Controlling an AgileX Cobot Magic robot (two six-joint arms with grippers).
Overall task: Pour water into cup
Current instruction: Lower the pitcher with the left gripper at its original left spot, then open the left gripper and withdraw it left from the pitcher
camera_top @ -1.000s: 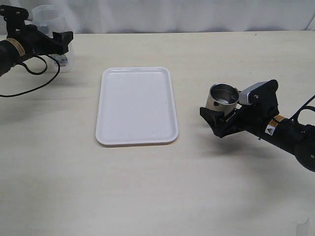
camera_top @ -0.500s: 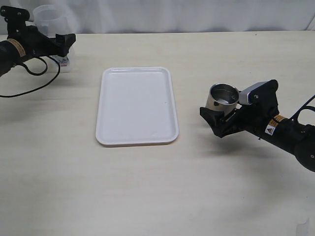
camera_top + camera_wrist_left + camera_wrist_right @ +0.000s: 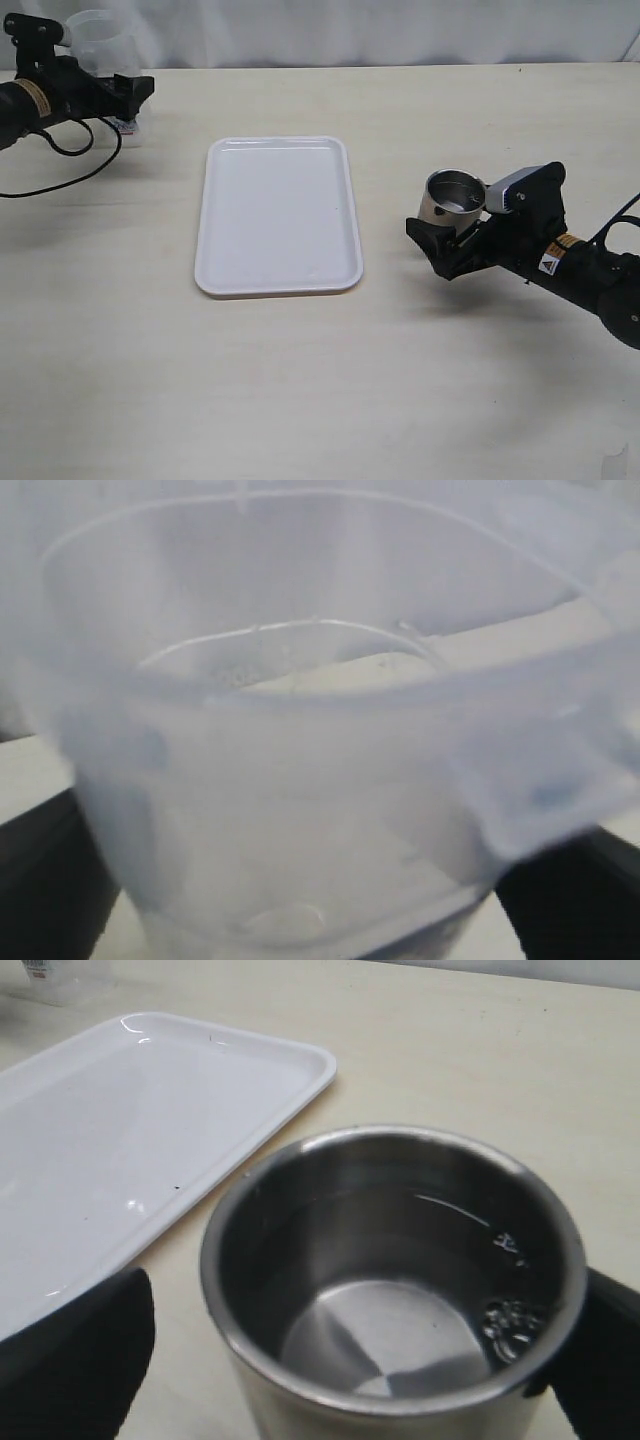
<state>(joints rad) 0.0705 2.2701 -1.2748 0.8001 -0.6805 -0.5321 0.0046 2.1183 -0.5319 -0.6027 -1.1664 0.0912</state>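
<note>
Currently the cup (image 3: 452, 198), right of the tray (image 3: 278, 215) and holding water, stands between the released jaws of the right gripper (image 3: 448, 222): retract that gripper straight back without nudging it; the left gripper (image 3: 130, 93), open, does not clasp the far-left jug (image 3: 100, 32)

Lab: plain tabletop (image 3: 300, 400), white backdrop (image 3: 400, 30)

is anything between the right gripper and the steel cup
Nothing visible does. The cup stands right between the fingers of the right gripper, with no other thing in the gap. The white tray lies flat off to one side, apart from the cup.
</note>
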